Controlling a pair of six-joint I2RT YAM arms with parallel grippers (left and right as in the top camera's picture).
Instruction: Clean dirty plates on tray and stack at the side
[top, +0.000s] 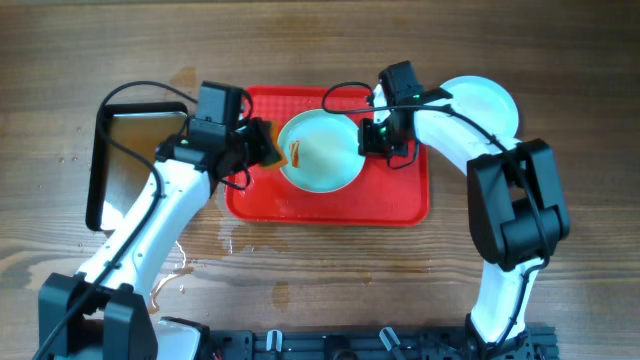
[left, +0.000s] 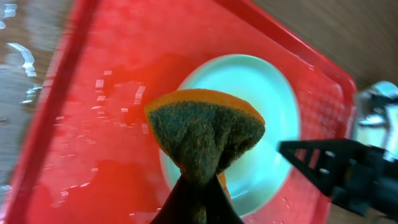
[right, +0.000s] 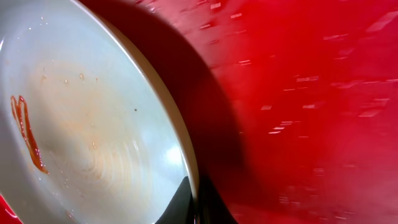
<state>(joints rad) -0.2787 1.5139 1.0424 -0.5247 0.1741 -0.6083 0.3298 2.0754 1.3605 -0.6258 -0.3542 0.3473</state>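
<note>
It looked like a robotics lab bench staged as a dishwashing station: a wood-grain counter (top: 560, 60) carried a red tray (top: 400, 198), with a black-rimmed pan (top: 97, 165) to the tray's left, water puddles (top: 176, 266) off its lower-left corner, and white robot arms (top: 150, 215) rising from a black rail (top: 340, 345) below it.

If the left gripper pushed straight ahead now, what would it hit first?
Probably the plate: the sponge held in the left gripper points at its inside, above the tray. The gap is unclear.

tray (top: 400, 205) red | plate (top: 322, 155) pale blue, orange-red smear | sponge (left: 205, 132) orange, dark green
</note>
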